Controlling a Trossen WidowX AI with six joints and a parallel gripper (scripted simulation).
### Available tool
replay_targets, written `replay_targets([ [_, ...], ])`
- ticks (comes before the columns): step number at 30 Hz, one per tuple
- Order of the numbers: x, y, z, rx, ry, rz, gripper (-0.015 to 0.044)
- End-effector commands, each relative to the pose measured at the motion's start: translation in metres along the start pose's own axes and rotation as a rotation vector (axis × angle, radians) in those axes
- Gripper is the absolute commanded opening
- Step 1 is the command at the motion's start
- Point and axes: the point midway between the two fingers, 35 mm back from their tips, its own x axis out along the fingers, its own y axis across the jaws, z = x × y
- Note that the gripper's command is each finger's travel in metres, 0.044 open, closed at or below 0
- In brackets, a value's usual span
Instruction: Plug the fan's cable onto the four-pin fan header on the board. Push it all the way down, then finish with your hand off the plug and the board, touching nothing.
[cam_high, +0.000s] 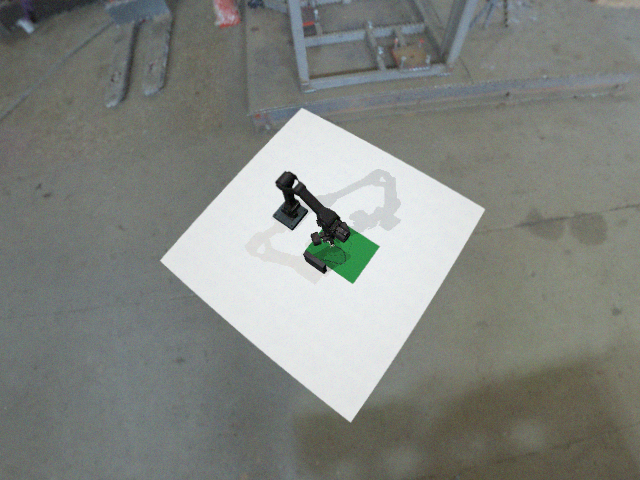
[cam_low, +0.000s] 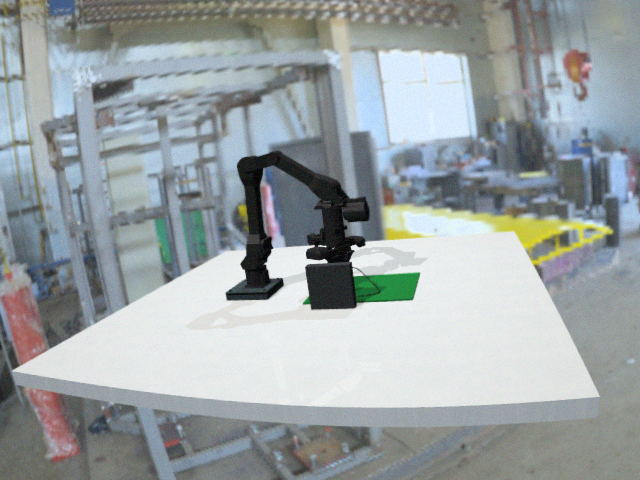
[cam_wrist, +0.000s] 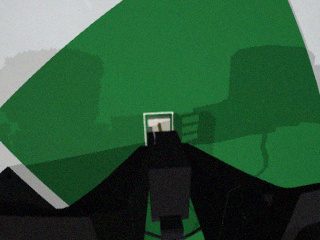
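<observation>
The green board (cam_high: 361, 254) (cam_low: 400, 287) (cam_wrist: 160, 60) lies flat under the arm. The four-pin header shows in the wrist view as a small white-edged box (cam_wrist: 153, 121) with a brass pin visible inside. My gripper (cam_high: 331, 244) (cam_wrist: 164, 152) is shut on the cable's dark plug (cam_wrist: 170, 192). The plug's front end overlaps the header's near side in the wrist view, hiding the other pins. Whether it touches the header, or how high it is, I cannot tell. The thin black cable (cam_low: 378, 291) loops over the board from the fan.
The black square fan (cam_high: 314, 262) (cam_low: 330, 286) stands upright at the board's edge, close to the gripper, and hides the fingertips in the exterior view. The arm's base (cam_high: 290, 215) (cam_low: 254, 289) stands on the white table (cam_high: 351, 361) (cam_low: 310, 361) to the left of the board.
</observation>
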Motion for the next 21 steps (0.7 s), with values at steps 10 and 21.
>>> replay_targets([
  [10,0.0032,-0.0002,0.0008,0.006,-0.001,-0.004,0.0000],
  [21,0.0055,0.0001,0.0012,0.005,-0.001,-0.004,0.0000],
])
